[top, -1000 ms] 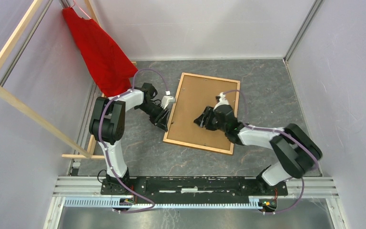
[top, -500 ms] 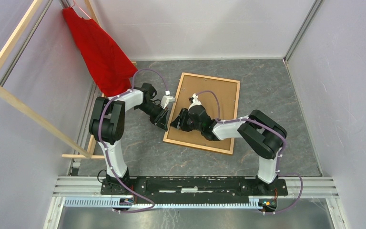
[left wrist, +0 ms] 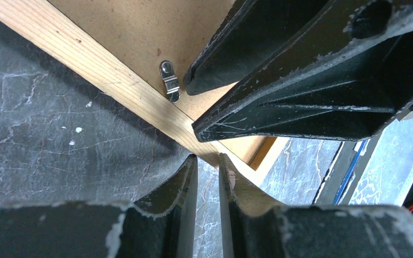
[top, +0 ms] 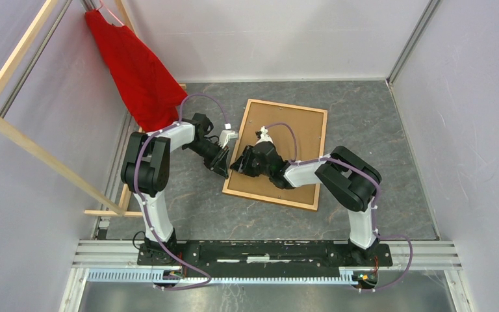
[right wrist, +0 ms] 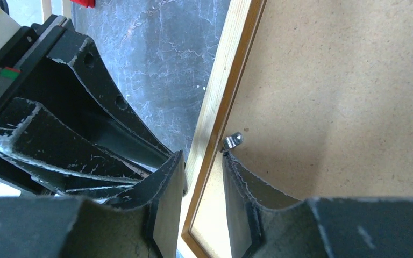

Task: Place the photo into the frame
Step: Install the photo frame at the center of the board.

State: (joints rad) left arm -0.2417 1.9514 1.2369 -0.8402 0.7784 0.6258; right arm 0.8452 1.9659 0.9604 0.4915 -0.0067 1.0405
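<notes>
The frame [top: 279, 146] lies face down on the grey table, its plain brown board back [right wrist: 344, 91] up. The photo is hidden. My left gripper [top: 224, 170] rests at the frame's left rail [left wrist: 113, 75]; its jaws [left wrist: 208, 157] are almost together with the rail's edge between them. My right gripper [top: 236, 164] is right beside it on the same rail, slightly open [right wrist: 201, 155], one fingertip [right wrist: 227, 157] against a small metal clip [right wrist: 232, 141]. The clip also shows in the left wrist view [left wrist: 169, 80].
A red cloth [top: 136, 68] hangs from a pale wooden slat rack [top: 39, 149] at the back left. Lilac walls close in the table on three sides. The two grippers are nearly touching each other.
My right gripper has swept left across the board from its middle to the left rail, next to the left gripper. The left arm and the frame have stayed put.
</notes>
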